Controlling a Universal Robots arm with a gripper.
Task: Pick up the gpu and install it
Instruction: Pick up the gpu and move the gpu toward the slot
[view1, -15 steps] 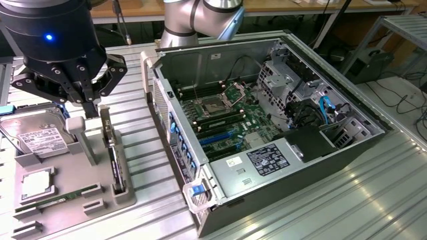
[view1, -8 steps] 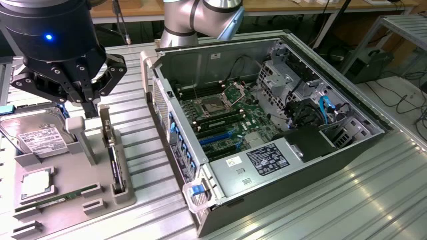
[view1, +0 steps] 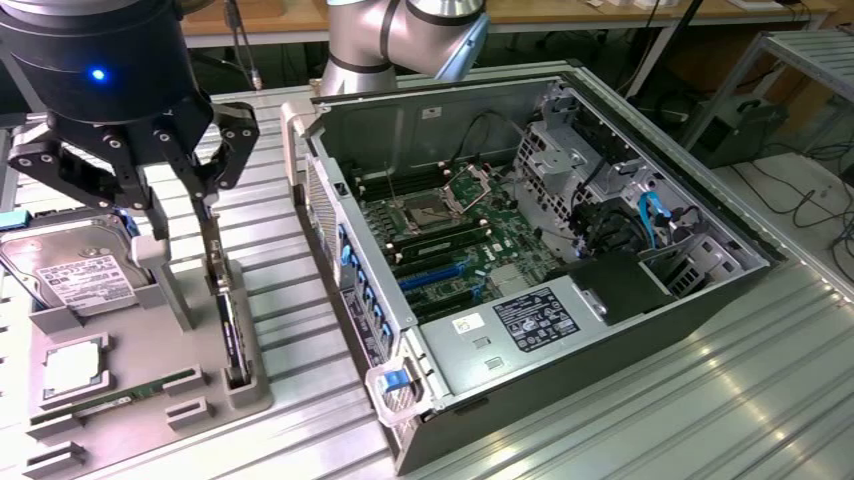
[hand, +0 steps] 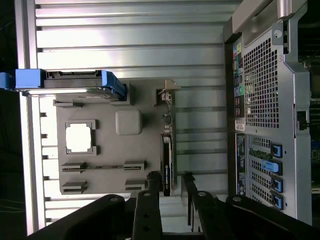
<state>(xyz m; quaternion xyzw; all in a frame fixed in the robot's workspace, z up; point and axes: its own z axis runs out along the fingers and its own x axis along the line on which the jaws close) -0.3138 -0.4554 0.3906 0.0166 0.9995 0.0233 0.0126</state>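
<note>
The gpu (view1: 230, 320) is a thin black card standing on edge in a slot of the grey holder tray (view1: 134, 330), at the exterior view's left. In the wrist view the gpu (hand: 168, 150) appears edge-on, its silver bracket at the end far from the fingers. My gripper (view1: 180, 215) hangs just above the card. Its black fingers (hand: 151, 192) stand apart on either side of the card's edge, and I see a gap on both sides, so the gripper (hand: 170, 184) is open and holds nothing.
The open computer case (view1: 694, 300) lies at the exterior view's right, motherboard and blue slots (view1: 434, 282) exposed. The tray also carries a silver hard drive (view1: 67, 270), a square processor (view1: 74, 365) and a green memory stick (view1: 127, 395). Ribbed metal table (view1: 747, 400) all around.
</note>
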